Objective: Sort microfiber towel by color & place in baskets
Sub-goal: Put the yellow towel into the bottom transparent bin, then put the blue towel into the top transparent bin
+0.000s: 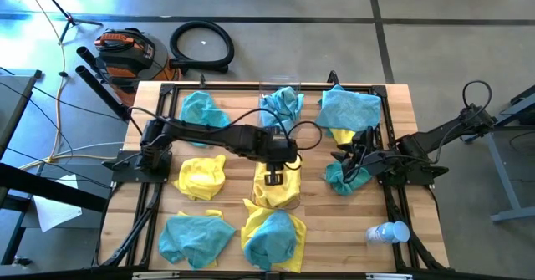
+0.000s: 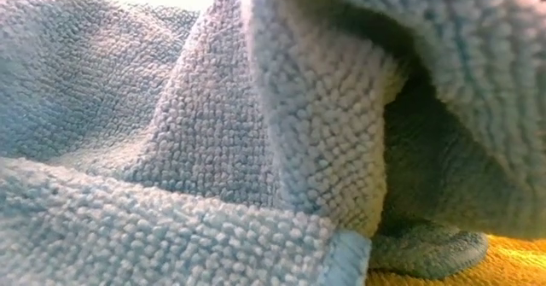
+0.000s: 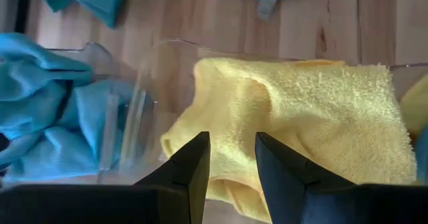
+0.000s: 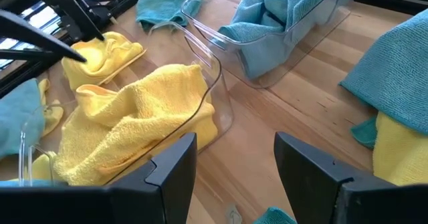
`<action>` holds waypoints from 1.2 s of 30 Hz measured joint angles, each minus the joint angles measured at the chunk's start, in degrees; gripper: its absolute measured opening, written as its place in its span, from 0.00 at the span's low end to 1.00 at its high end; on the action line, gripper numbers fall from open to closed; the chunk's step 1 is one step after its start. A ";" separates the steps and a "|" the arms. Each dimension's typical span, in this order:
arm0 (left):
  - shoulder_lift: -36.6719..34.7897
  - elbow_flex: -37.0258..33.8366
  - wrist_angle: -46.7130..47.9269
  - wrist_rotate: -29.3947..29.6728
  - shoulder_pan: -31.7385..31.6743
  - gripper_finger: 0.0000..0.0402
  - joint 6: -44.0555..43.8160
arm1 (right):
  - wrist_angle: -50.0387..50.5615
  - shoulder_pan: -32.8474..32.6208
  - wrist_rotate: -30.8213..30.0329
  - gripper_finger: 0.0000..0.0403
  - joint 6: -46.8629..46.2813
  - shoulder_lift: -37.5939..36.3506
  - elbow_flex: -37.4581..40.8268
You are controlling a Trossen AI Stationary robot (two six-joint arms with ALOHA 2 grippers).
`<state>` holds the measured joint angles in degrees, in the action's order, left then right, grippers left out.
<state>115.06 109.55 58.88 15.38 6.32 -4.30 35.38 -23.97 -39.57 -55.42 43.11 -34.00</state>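
Observation:
Two clear baskets stand at the table's middle. The far basket (image 1: 280, 103) holds teal towels (image 4: 267, 10). The near basket (image 1: 277, 190), whose rim (image 3: 175, 45) shows in the left wrist view, holds a yellow towel (image 3: 301, 110). My left gripper (image 3: 231, 162) is open, pointing down high over that yellow towel, with the cloth visible between its fingers. My right gripper (image 4: 234, 164) is open at the table's right side, above bare wood beside a loose teal towel (image 1: 341, 180).
Loose towels lie around the baskets: teal (image 1: 203, 109) far left, yellow (image 1: 202, 176) left, teal (image 1: 194, 236) near left, teal on yellow (image 1: 274, 234) near middle, teal over yellow (image 1: 349, 109) far right. A white bottle (image 1: 389, 231) lies near right. A teal towel (image 2: 213, 132) fills the low view.

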 joint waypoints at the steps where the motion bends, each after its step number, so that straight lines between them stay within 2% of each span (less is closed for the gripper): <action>1: -0.02 -1.51 -1.02 -0.47 -0.09 0.28 -0.02 | 0.00 0.00 0.00 0.49 0.00 0.02 0.00; 6: 0.13 -11.66 -10.06 -4.62 -1.21 0.28 -2.68 | -0.02 0.00 0.00 0.49 0.00 0.02 0.00; 10: 0.13 -19.09 -16.87 -5.62 -2.03 0.28 -6.47 | -0.01 -0.02 0.00 0.49 0.00 0.02 0.00; 17: 0.13 -24.59 -19.48 -5.84 -2.63 0.28 -8.13 | -0.02 0.00 -0.02 0.49 0.29 0.02 0.00; 22: 0.11 -22.43 -17.97 -5.86 -2.62 0.28 -9.00 | 0.00 0.00 -0.04 0.49 0.37 0.02 0.00; 32: 0.03 -7.82 -5.68 -3.76 -2.60 0.27 -5.15 | -0.02 0.00 -0.04 0.49 -0.05 0.02 0.00; 36: -0.21 -5.39 -1.85 -3.57 -2.20 0.27 -2.77 | -2.87 0.00 2.53 0.49 0.07 0.02 0.00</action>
<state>114.85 104.16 57.03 11.81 4.13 -7.07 32.50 -23.97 -37.04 -55.35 43.13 -34.00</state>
